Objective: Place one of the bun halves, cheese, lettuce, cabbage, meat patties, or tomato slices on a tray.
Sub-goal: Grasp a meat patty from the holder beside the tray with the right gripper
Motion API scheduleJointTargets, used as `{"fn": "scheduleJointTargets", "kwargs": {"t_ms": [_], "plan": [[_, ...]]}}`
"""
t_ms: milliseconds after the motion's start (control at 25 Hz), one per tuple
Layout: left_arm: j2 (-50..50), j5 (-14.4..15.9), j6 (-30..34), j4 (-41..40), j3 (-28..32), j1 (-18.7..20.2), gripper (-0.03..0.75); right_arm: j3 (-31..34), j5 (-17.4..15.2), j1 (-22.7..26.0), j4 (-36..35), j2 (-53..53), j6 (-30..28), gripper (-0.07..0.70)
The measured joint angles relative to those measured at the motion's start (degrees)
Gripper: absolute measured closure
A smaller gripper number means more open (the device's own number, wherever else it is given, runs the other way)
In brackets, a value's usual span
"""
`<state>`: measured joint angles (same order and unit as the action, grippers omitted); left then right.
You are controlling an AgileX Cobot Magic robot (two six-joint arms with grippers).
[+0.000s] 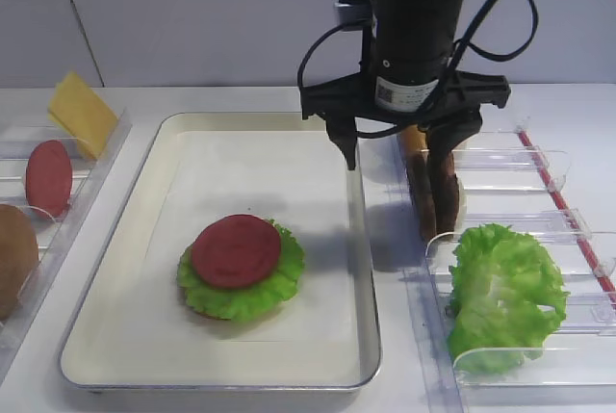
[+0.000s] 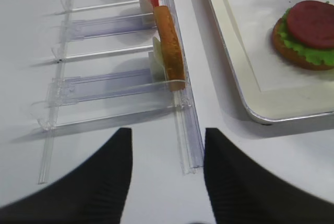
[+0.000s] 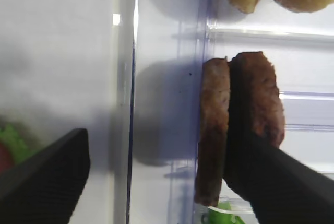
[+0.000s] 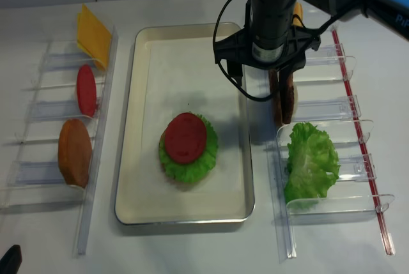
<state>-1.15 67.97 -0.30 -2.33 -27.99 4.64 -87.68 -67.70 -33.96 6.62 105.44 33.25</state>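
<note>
Right tool (image 1: 397, 161) spread wide, one finger wedged between meat patties (image 3: 214, 130).

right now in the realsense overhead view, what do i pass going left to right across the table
bun half → stack of lettuce and tomato slice on the tray → meat patties → loose lettuce in the right rack
</note>
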Motion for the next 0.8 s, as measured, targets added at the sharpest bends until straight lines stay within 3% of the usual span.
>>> {"fn": "scheduleJointTargets", "kwargs": {"t_ms": [800], "plan": [[0.0,0.0,0.0,0.0,0.0,0.0,0.387,0.0,0.47,0.0,-0.41,2.94,1.05,0.062]]}}
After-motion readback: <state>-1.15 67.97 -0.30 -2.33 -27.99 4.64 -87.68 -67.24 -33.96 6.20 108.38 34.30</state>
